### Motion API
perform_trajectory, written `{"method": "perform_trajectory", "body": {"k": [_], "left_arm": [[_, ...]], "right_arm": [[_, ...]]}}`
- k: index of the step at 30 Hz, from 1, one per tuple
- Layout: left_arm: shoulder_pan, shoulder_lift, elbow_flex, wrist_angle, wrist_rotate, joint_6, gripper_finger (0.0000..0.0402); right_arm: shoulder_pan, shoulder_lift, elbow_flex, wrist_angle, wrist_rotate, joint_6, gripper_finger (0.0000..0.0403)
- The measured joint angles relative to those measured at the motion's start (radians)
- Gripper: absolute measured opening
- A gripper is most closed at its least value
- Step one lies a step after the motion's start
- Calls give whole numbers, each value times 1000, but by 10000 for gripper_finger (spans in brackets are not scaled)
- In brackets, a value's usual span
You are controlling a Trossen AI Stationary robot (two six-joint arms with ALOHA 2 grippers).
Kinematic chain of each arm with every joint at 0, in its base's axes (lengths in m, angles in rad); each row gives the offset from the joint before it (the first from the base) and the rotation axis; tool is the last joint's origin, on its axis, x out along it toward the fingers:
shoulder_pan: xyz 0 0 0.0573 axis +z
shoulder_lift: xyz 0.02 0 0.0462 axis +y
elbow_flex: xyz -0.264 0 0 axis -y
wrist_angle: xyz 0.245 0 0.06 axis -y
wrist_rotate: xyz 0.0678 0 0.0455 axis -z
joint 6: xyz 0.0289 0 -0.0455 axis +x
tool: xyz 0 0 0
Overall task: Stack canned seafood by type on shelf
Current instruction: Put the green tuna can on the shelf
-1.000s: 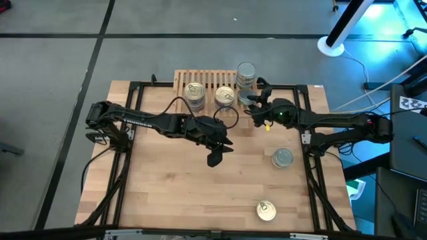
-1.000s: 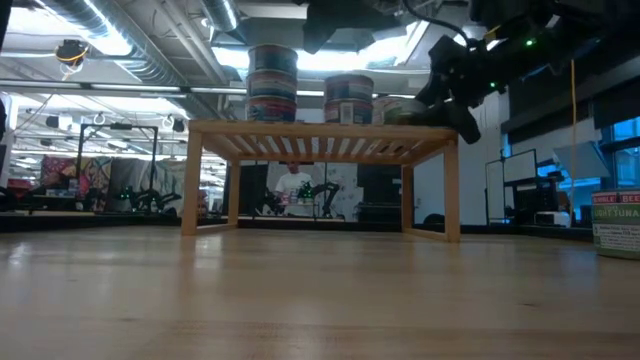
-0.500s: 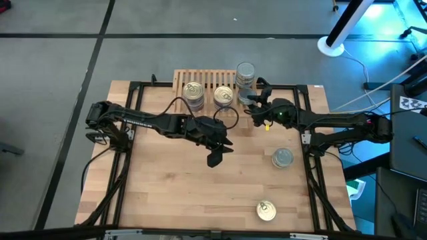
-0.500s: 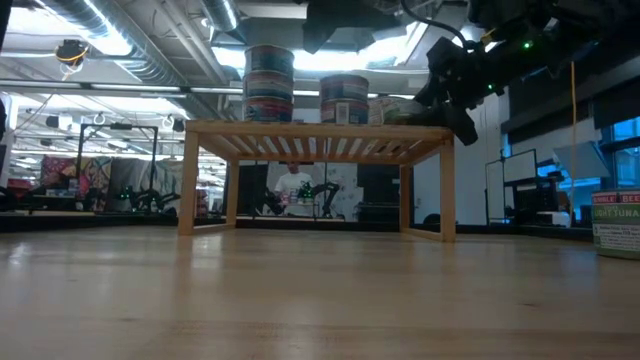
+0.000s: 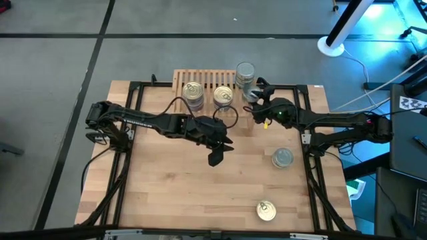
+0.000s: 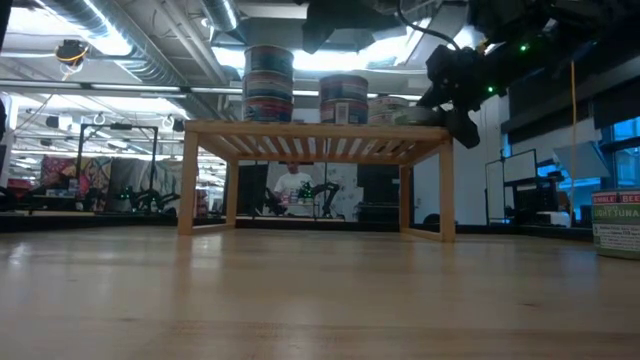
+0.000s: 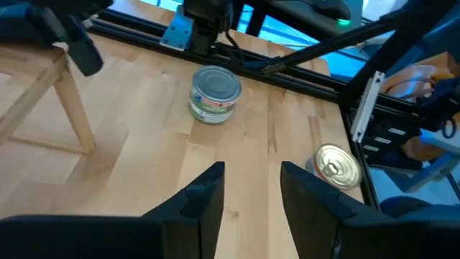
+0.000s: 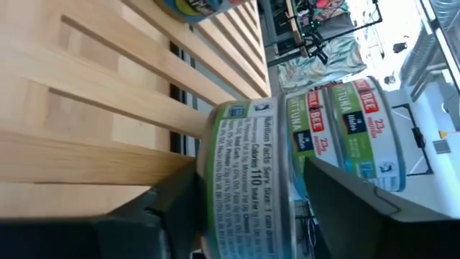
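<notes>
We see the right gripper [image 5: 254,97] opening around a green-labelled tin [image 8: 248,173] on the shelf [image 5: 207,79] beside the far-right stack [image 5: 245,72], so we should finish releasing it, while the left gripper [image 7: 251,183], slightly parted and empty, waits mid-table.
</notes>
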Motion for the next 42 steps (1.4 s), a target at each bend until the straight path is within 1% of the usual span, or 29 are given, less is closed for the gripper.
{"method": "perform_trajectory", "body": {"k": [4, 7, 11, 14, 28, 35, 38, 42], "left_arm": [[0, 0, 0, 0, -7, -2, 131], [0, 0, 0, 0, -7, -2, 131], [0, 0, 0, 0, -8, -2, 131], [0, 0, 0, -1, -8, -2, 131], [0, 0, 0, -1, -8, -2, 131], [0, 0, 0, -1, -12, -2, 131], [0, 0, 0, 0, -39, -2, 131], [0, 0, 0, 2, -97, -2, 131]], "right_arm": [[0, 0, 0, 19, -10, 0, 269], [-1, 0, 1, 21, -55, 0, 283], [1, 1, 0, 20, -136, -4, 286], [1, 2, 0, 21, -162, -4, 282], [1, 3, -3, 11, -160, -2, 222], [1, 4, -4, 12, -158, -19, 166], [1, 3, -4, 15, -156, -75, 146], [1, 3, -4, 14, -156, -109, 144]]}}
